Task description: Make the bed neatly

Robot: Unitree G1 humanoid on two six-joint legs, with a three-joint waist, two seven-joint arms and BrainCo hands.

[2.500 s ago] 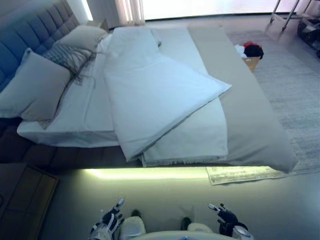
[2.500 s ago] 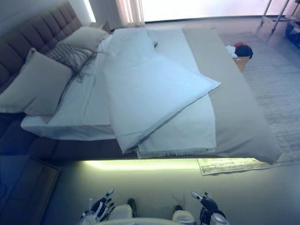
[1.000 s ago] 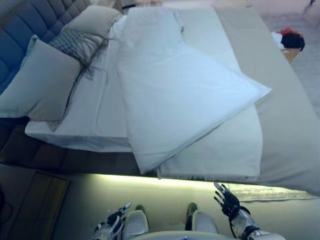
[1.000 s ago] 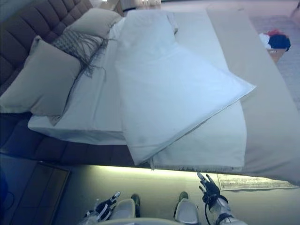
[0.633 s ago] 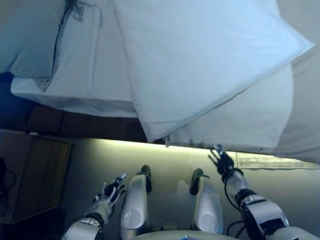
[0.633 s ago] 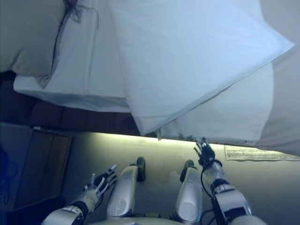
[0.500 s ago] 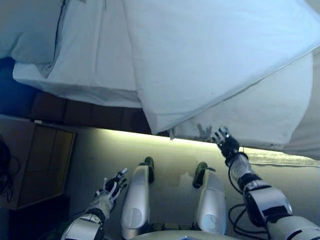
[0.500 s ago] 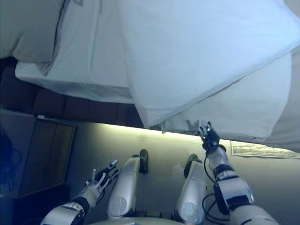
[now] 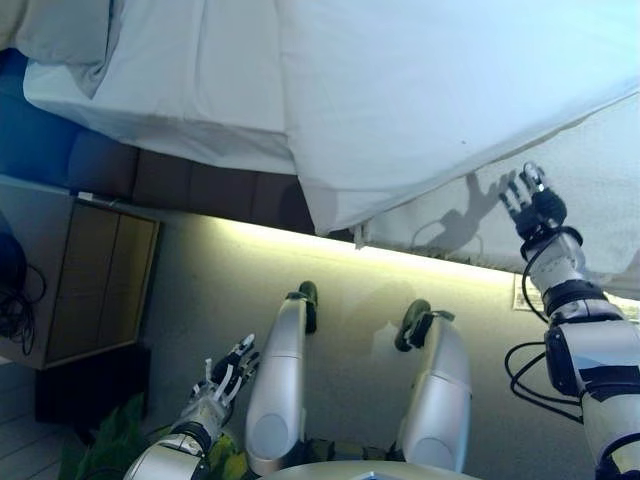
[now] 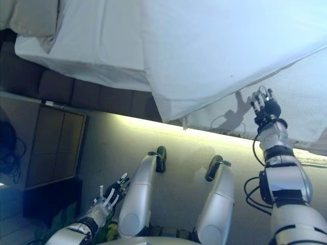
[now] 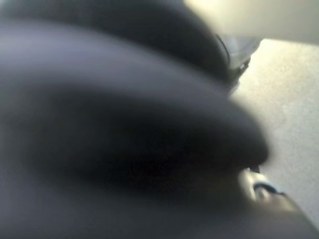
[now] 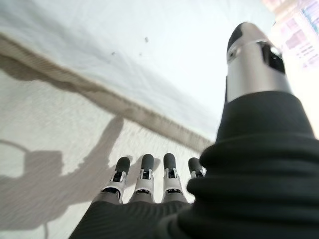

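Right hand is raised in front of the hanging side of the bed, fingers straight and spread, holding nothing. Whether the tips touch the cloth cannot be told; the hand's shadow falls on the fabric just beside it.

Materials: the cloth right before that hand is a textured off-white blanket, coarse weave, with a frayed fringe along its lower edge. Lying over it, above and toward the robot's left of the hand, is a smooth white duvet, flat and pillow-like, whose pointed corner hangs over the bed's side. Its seam runs as a straight diagonal line just above the fingers. Further left, well apart from the hand, a white sheet drapes over the mattress edge in soft folds. A grey pillow shows at the far top left corner. Beneath the sheet is the dark padded bed frame, with a light strip glowing under it onto the floor.

Left hand hangs low, near the floor, well apart from the bedding, fingers spread and relaxed, empty. A wooden nightstand stands beyond it to the robot's left.

View differences: the right wrist view alone shows the duvet's piped seam and the blanket's rough grain at close range, with the fingers in a straight row and the thumb standing apart. The left wrist view is filled by a dark blur; nothing of that hand can be read there. Only the eye views show the whole layout.
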